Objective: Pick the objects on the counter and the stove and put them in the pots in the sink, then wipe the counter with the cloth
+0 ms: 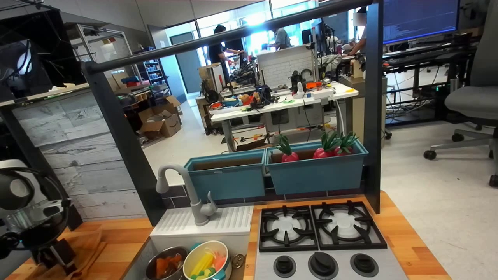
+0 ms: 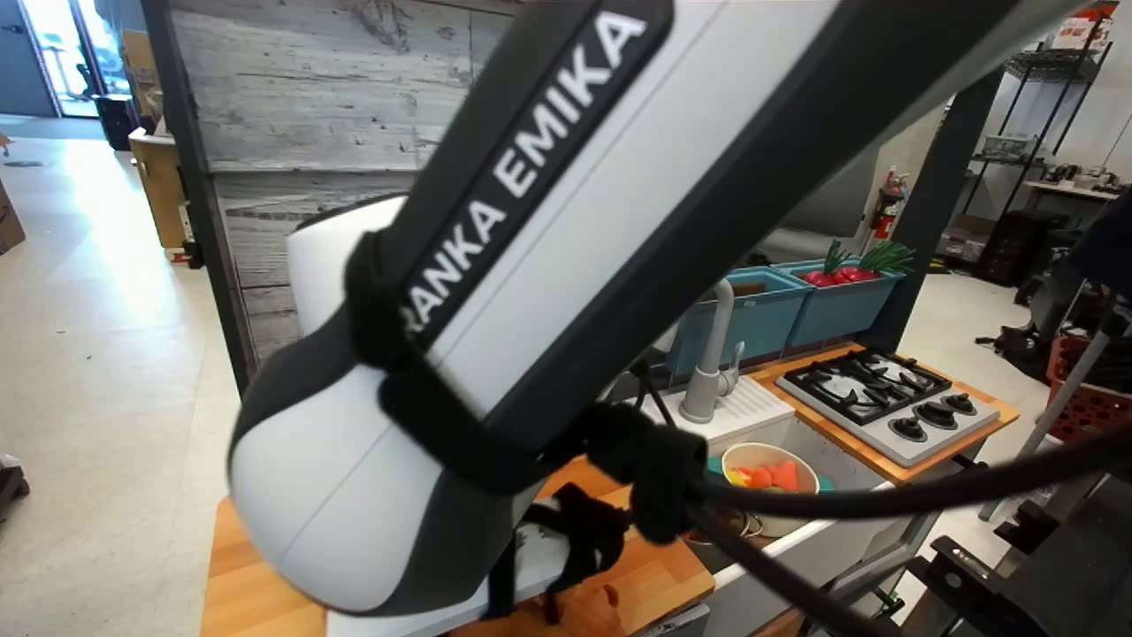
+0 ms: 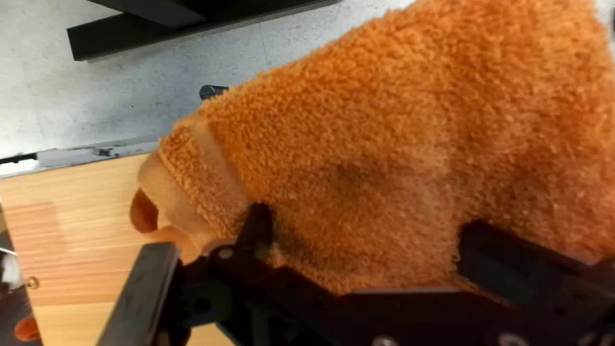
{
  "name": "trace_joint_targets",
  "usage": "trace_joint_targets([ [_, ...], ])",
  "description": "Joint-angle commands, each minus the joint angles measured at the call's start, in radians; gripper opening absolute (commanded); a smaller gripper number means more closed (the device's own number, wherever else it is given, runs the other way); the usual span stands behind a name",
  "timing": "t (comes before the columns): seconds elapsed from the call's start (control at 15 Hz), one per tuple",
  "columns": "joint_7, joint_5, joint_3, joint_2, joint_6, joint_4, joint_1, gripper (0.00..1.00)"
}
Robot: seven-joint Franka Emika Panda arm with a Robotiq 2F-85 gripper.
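An orange cloth (image 3: 384,134) lies crumpled on the wooden counter (image 1: 124,237) and also shows in both exterior views (image 1: 91,249) (image 2: 588,610). My gripper (image 3: 366,223) is open above the cloth, its fingers wide apart with cloth visible between them. Whether the fingertips touch the cloth I cannot tell. In an exterior view the gripper (image 1: 64,260) points down at the cloth. In the sink (image 1: 243,243) stand a dark metal pot (image 1: 149,268) with orange-red pieces and a white pot (image 1: 185,268) with yellow, green and pink pieces. The stove (image 1: 319,249) shows bare grates.
A grey faucet (image 1: 190,182) rises behind the sink. Two blue planters (image 1: 225,182) (image 1: 319,175) stand at the back, one holding red radishes (image 1: 323,153). A wood-look panel (image 1: 78,151) stands behind the counter. The arm (image 2: 531,265) blocks much of an exterior view.
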Motion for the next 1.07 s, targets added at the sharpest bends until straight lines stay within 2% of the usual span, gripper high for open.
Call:
trace_joint_targets([
  [0.0,-0.002,-0.006,0.002,0.061,-0.032,0.117,0.007,1.0],
  [0.2,0.005,0.005,-0.015,0.042,-0.021,0.068,-0.024,1.0],
  [0.47,0.061,0.026,-0.069,-0.046,-0.006,-0.159,-0.072,1.0],
  [0.6,0.087,0.014,-0.07,-0.096,0.009,-0.244,-0.11,1.0],
  [0.8,0.083,0.005,-0.063,-0.11,0.008,-0.266,-0.154,1.0],
  [1.0,0.034,-0.013,-0.031,-0.062,-0.036,-0.172,-0.154,1.0],
])
